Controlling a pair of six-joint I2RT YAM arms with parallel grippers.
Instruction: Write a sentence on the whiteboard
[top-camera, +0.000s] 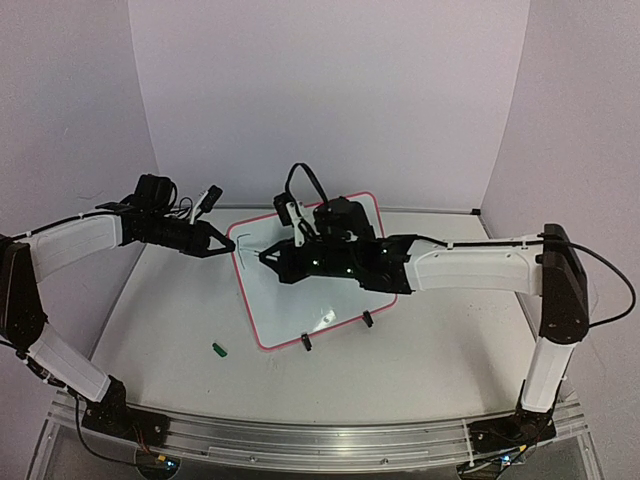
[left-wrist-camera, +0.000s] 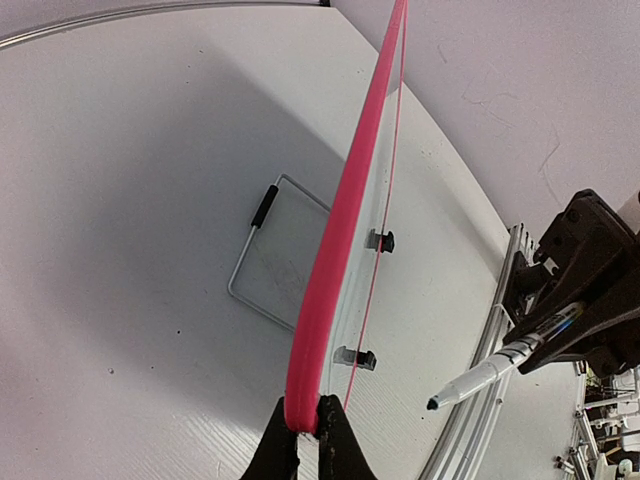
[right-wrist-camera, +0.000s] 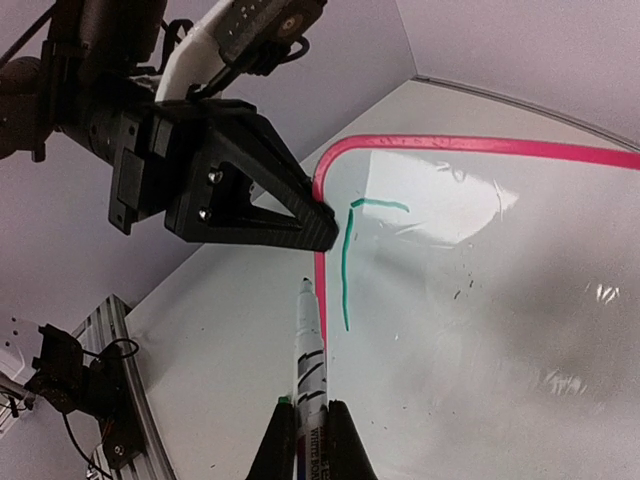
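Note:
The whiteboard (top-camera: 290, 310), white with a pink rim (right-wrist-camera: 480, 147), lies tilted on the table. My left gripper (top-camera: 225, 245) is shut on the rim at the board's left corner (left-wrist-camera: 305, 425). My right gripper (right-wrist-camera: 310, 410) is shut on a white marker (right-wrist-camera: 310, 345), also seen from the left wrist as a marker (left-wrist-camera: 495, 370). Its tip (right-wrist-camera: 306, 285) points at the left rim, just beside the writing. The sentence (right-wrist-camera: 346, 265) shows as one green upright stroke with a short bar (right-wrist-camera: 380, 205) at its top. Whether the tip touches the board I cannot tell.
A small green cap (top-camera: 220, 349) lies on the table left of the board's near corner. Two black clip feet (top-camera: 307, 343) (top-camera: 368, 320) sit on the near edge. A wire frame (left-wrist-camera: 265, 255) rests on the table beside the rim. Lilac walls close in the back and sides.

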